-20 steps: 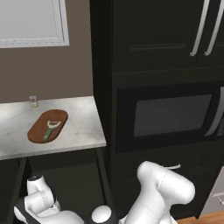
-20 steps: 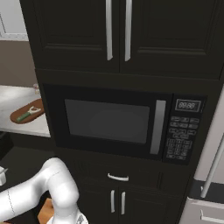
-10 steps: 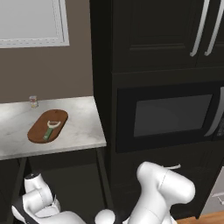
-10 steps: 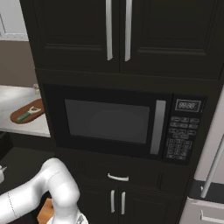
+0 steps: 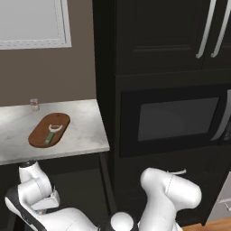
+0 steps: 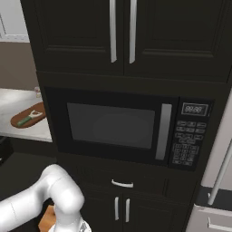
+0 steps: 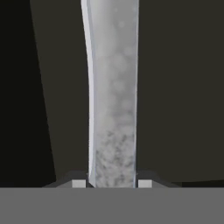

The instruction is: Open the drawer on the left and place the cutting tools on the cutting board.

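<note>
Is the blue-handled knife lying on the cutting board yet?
No. In the left base view the cutting board carries just the green-handled peeler, with no knife on it.

Flat, even rendered light is seen, with no clear source. The pale surface [image 5: 76, 131] is brightly lit, while the black cabinets [image 6: 122, 36] stay dim and detail is lost. Soft glare is shown on the microwave door [image 6: 111, 124]. The hand view is blurred and grainy.

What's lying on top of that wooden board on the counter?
A green-handled peeler lies on the cutting board, its pale head toward the far end. No knife is on it. What the board covers underneath cannot be seen.
</note>
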Available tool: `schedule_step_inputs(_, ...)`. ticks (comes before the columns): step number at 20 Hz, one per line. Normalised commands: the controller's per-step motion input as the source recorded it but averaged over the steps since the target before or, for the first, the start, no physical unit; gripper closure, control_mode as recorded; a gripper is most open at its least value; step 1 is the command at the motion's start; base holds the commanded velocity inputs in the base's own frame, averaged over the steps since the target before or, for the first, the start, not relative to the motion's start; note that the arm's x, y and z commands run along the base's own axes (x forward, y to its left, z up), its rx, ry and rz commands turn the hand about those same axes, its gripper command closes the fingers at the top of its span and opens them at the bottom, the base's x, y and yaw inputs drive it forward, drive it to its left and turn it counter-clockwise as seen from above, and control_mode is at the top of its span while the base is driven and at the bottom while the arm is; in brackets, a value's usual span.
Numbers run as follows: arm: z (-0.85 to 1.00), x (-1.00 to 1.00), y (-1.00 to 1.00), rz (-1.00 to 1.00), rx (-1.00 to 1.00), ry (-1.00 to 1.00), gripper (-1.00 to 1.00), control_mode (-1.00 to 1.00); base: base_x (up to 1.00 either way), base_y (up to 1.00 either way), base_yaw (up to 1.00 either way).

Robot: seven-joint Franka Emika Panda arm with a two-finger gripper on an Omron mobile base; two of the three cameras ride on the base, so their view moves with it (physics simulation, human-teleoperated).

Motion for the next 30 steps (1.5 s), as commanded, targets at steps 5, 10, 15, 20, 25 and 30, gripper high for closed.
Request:
schedule_step_inputs(5,0.96,0.00,-0.33,0.00,0.00,-0.11,1.00,-1.00,0.00,0.00,0.00)
schedule_step_inputs(10,0.88,0.00,-0.26,0.00,-0.01,-0.18,1.00,-1.00,0.00,0.00,0.00)
schedule_step_inputs(15,0.57,0.00,-0.15,0.02,-0.01,-0.18,1.00,-1.00,0.00,0.00,0.00)
schedule_step_inputs(20,0.32,0.11,-0.04,0.01,0.00,0.01,1.00,-1.00,0.00,0.00,0.00)
schedule_step_inputs(25,0.46,0.47,-0.23,0.03,0.03,0.00,1.00,-1.00,0.00,0.00,0.00)
schedule_step_inputs(30,0.43,0.67,-0.21,0.08,0.00,0.00,1.00,-1.00,0.00,0.00,0.00)
